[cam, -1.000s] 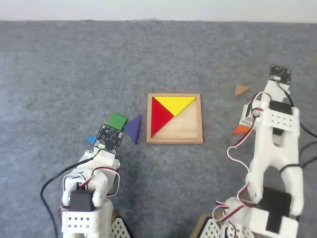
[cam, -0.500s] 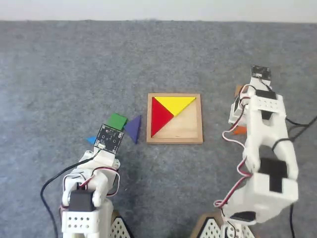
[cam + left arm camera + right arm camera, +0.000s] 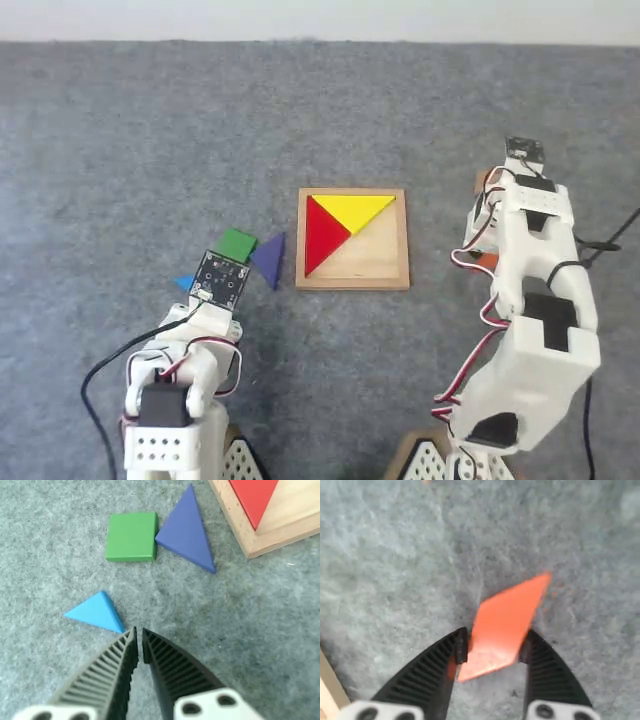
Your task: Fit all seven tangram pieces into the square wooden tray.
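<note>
The square wooden tray lies mid-table with a red triangle and a yellow triangle in it. Left of it lie a green square, a dark blue triangle and a small light blue triangle. My left gripper is shut and empty, its tips just beside the light blue triangle. My right gripper has a finger pressed on each side of an orange parallelogram on the carpet. My right arm covers most of that piece in the high view.
A tan triangle peeks out beside my right arm, beyond the orange piece. The left wrist view has the green square touching the dark blue triangle, with the tray corner close by. Grey carpet covers the table.
My right arm has swung left and forward, away from the table's right edge, and come down over the orange parallelogram. The left arm and the other pieces have not moved.
</note>
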